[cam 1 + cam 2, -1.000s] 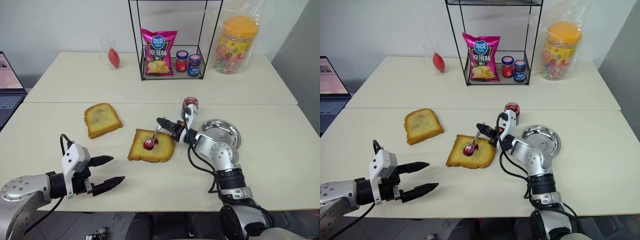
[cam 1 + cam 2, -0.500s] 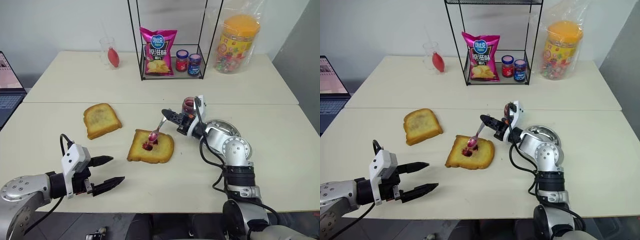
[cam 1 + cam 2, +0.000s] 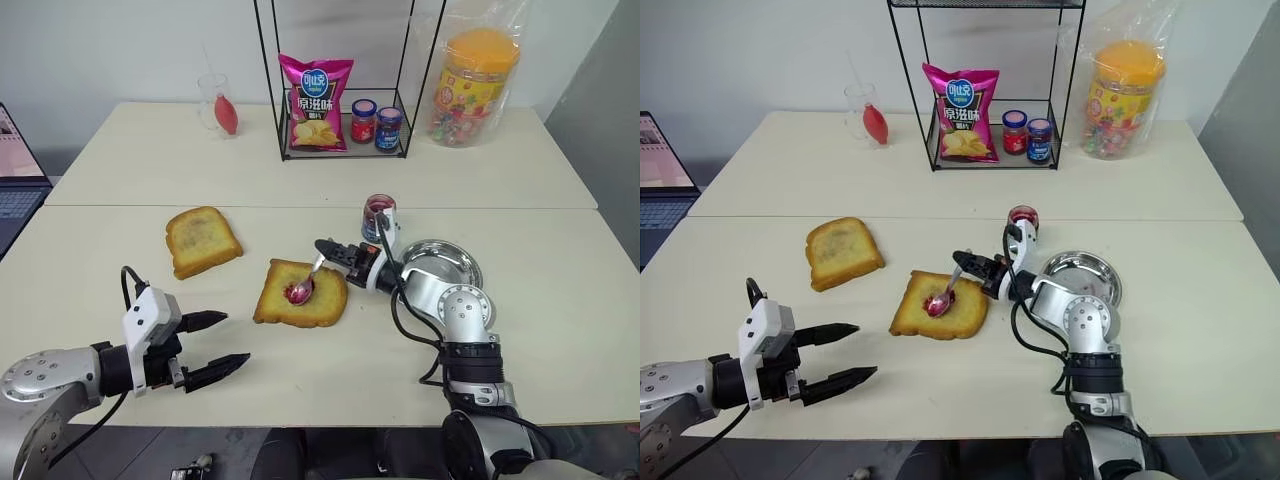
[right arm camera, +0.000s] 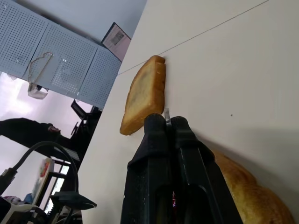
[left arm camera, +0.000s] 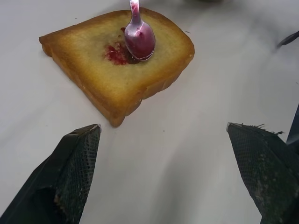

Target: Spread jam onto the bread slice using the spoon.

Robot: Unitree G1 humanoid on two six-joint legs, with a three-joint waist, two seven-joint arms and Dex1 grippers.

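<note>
Spoon (image 3: 308,280) bowl on bread slice (image 3: 300,295)

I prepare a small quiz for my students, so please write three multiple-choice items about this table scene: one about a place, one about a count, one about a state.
1. Where is the spoon's bowl?
A. in the steel dish
B. on the nearer bread slice
C. in the jam jar

2. How many bread slices lie on the table?
A. one
B. two
C. three

3. How is the left gripper?
A. open and empty
B. shut on the spoon
C. shut on bread

Answers:
1 B, the spoon rests on the bread slice.
2 B, a second slice lies farther left.
3 A, the left gripper has its fingers spread over bare table.
</note>
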